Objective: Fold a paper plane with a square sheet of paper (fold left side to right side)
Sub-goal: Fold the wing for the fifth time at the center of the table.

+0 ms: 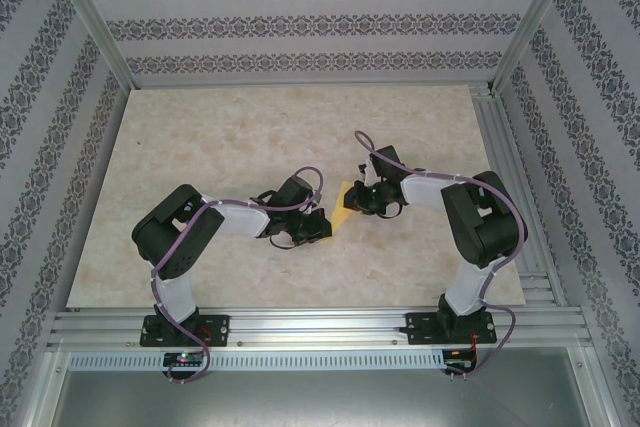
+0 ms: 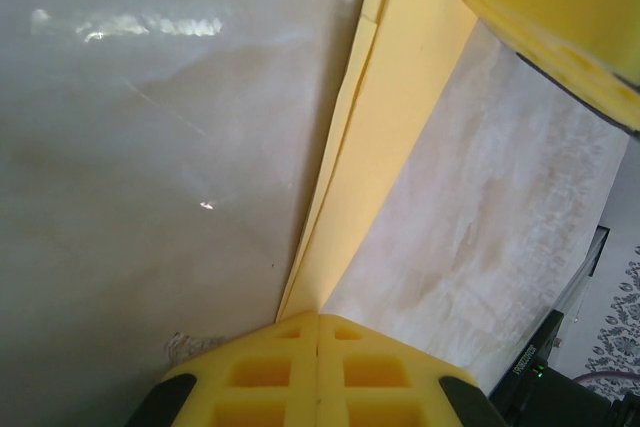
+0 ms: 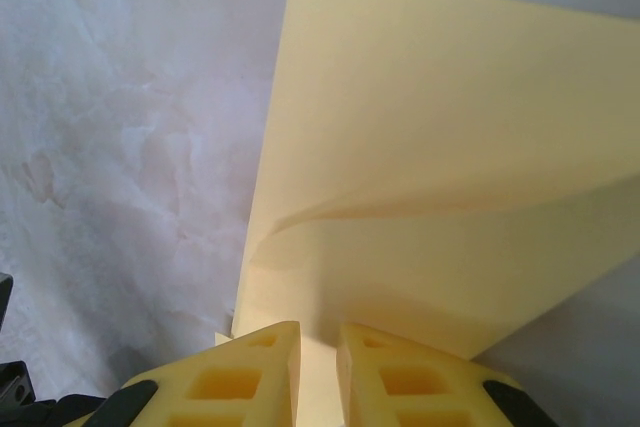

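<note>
— What's nearest?
— The left gripper [image 1: 322, 227], jaws pressed together. In its wrist view the square sheet of paper [image 2: 372, 147] is a narrow pale-yellow strip, layered along one edge, reaching the fingertips. Whether it's pinched, I can't tell
— And from above?
— A small yellow wedge between the two grippers, mid-way across the marbled table [image 1: 200, 137]
— Beyond it?
— The right gripper [image 3: 318, 335], jaws a narrow gap apart with paper showing in the gap; gripped or not, I can't tell. Its camera catches a broad flap curling up off the layer beneath
</note>
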